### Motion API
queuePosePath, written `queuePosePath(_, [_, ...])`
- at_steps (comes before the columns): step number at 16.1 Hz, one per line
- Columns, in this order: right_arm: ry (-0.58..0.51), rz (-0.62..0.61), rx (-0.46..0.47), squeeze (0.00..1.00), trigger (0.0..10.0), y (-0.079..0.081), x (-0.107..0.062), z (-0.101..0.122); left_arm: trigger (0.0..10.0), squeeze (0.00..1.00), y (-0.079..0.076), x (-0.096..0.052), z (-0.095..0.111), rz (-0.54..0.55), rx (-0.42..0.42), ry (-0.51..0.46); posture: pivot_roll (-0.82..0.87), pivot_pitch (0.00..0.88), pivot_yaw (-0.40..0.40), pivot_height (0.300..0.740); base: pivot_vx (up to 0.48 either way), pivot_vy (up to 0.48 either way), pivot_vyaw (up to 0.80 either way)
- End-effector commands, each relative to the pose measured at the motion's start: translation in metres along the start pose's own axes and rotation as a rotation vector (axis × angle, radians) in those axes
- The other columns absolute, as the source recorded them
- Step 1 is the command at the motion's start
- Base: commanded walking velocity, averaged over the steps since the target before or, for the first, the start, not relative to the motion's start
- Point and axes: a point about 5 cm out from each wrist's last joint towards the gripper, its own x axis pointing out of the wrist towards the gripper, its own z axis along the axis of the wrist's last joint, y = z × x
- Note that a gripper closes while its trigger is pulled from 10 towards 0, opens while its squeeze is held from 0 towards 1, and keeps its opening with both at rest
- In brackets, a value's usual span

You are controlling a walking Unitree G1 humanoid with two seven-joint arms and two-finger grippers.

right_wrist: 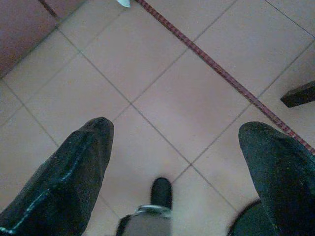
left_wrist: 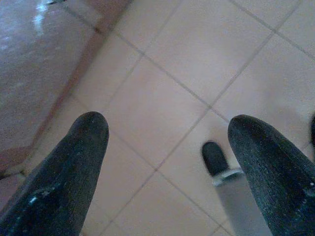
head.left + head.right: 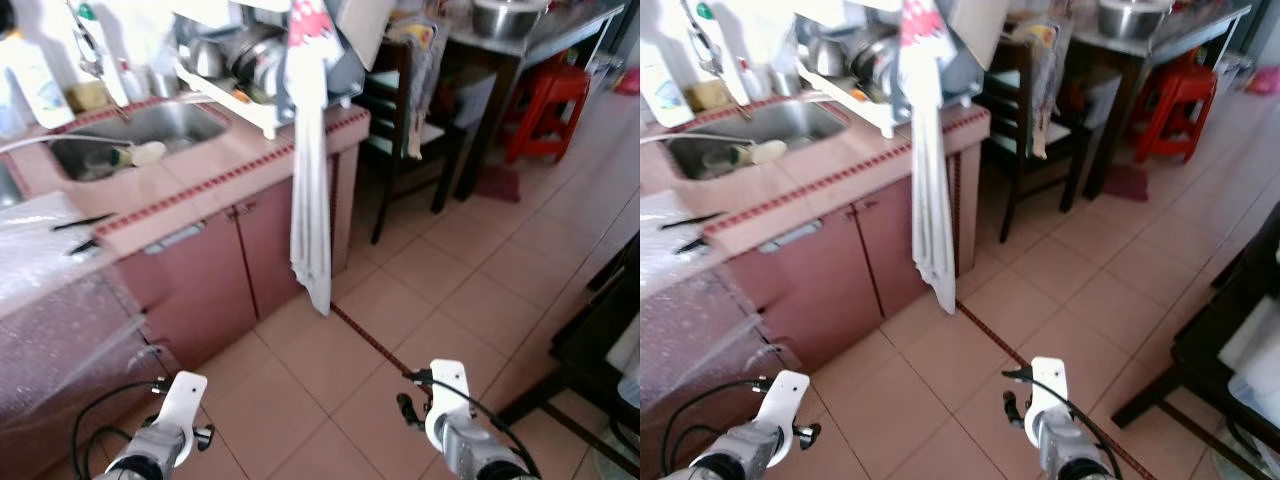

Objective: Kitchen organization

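Standing on a pale tiled floor (image 3: 420,290), the humanoid faces a pink tiled kitchen table (image 3: 200,185) that anchors the scene. Beyond its far end sit a dark wooden chair (image 3: 400,130) and a red plastic stool (image 3: 545,105). Sunk in its top is a steel sink (image 3: 140,135) holding a pale bottle lying on its side (image 3: 130,155); beside the sink stands a white dish rack loaded with metal pots (image 3: 235,70), and a long white cloth (image 3: 310,200) hangs down off the table's corner. Two dark utensils (image 3: 80,232) lie near the table's front edge. Both arms hang low in front of its pink cupboard doors, the left end effector (image 2: 167,142) and right end effector (image 1: 174,142) each spread wide and empty over the tiles. What needs tidying is unclear; any reach should likely start by squaring up closer to the table.
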Motion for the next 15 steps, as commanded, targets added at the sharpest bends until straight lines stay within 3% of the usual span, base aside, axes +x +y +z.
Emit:
queuePosePath(1, [-0.005, 0.002, 0.006, 0.0, 10.0, 0.0012, 0.0003, 0.0016, 10.0, 0.0, 0.0009, -0.0001, -0.0024, 0.001, 0.003, 0.007, -0.12, 0.009, 0.027, 0.74, 0.0, -0.307, 0.0])
queuePosePath(12, [-0.014, -0.002, -0.002, 0.0, 10.0, 0.0014, 0.0004, 0.003, 10.0, 0.0, 0.0075, -0.0006, -0.0017, 0.052, 0.015, 0.001, -0.13, 0.011, 0.03, 0.74, 0.0, -0.022, 0.0])
queuePosePath(15, [-0.017, -0.002, -0.004, 0.0, 10.0, 0.0013, 0.0004, 0.0032, 10.0, 0.0, 0.0075, -0.0006, -0.0009, 0.046, 0.008, -0.002, -0.13, 0.011, 0.031, 0.74, 0.304, 0.0, 0.0])
